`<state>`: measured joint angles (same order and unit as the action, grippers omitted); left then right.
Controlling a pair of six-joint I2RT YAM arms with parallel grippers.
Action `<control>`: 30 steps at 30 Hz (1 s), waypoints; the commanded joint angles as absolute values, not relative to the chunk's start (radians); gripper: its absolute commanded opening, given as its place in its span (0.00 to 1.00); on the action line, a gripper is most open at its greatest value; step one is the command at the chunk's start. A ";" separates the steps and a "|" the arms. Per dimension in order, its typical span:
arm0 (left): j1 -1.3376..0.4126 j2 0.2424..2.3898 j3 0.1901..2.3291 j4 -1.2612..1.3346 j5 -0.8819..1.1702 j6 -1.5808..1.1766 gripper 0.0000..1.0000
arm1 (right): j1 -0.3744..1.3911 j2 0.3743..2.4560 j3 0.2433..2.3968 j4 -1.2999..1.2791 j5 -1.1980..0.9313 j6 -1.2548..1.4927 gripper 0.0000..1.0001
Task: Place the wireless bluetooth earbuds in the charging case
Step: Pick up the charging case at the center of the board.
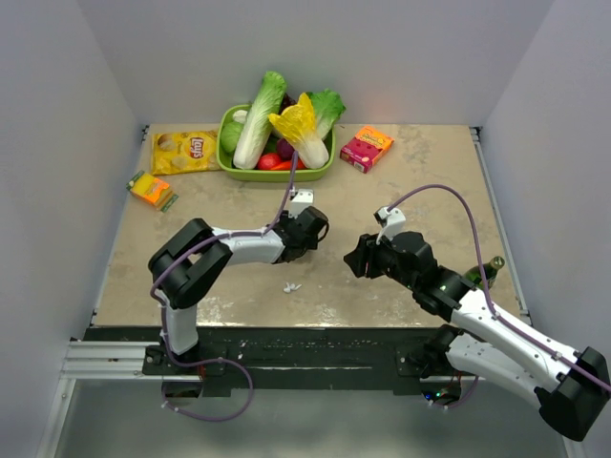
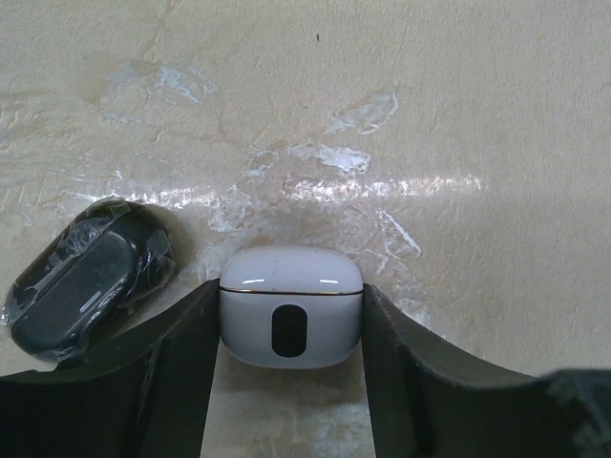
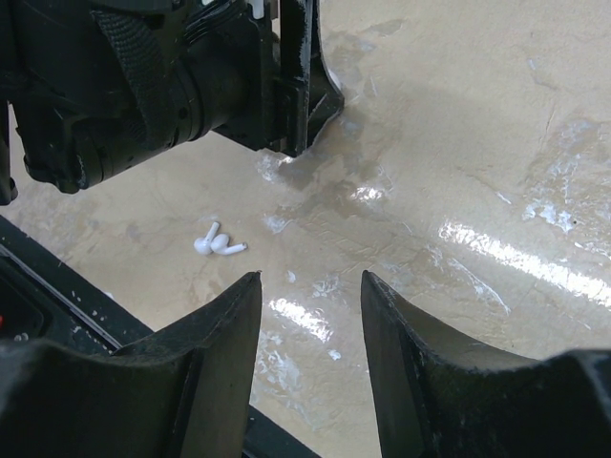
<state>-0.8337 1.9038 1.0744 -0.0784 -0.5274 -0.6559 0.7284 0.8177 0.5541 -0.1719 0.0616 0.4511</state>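
Observation:
The charging case [image 2: 290,305], white with a dark oval spot on its front, rests on the beige table with its lid closed. My left gripper [image 2: 291,289] is shut on it, one finger pressed against each side. In the top view the left gripper [image 1: 315,229] hides the case. Two white earbuds [image 1: 291,285] lie loose on the table near the front edge, below the left gripper. In the right wrist view the earbuds [image 3: 218,244] lie just beyond and to the left of my right gripper [image 3: 307,279], which is open and empty above the table.
A dark rounded object under shiny film [image 2: 81,281] lies left of the case. At the back are a green bowl [image 1: 227,162] of vegetables, a yellow chips bag [image 1: 184,151], a pink box [image 1: 367,148] and an orange packet [image 1: 151,189]. A small white mount sits on the left gripper.

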 commanded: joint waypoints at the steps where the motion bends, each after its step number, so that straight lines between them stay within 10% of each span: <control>1: -0.845 1.896 0.991 -0.172 -0.413 -0.649 0.00 | 0.733 0.802 0.617 -0.167 0.074 0.449 0.50; 11: -0.845 1.424 0.690 0.348 -0.462 -0.364 0.00 | 0.730 0.782 0.765 -0.225 0.094 0.459 0.57; 18: -0.854 1.117 0.135 1.342 -0.240 -0.140 0.00 | 0.730 0.885 0.914 -0.273 -0.144 0.462 0.62; 30: -0.903 1.097 0.020 1.591 0.103 -0.006 0.00 | 0.773 1.019 1.025 -0.394 -0.287 0.356 0.78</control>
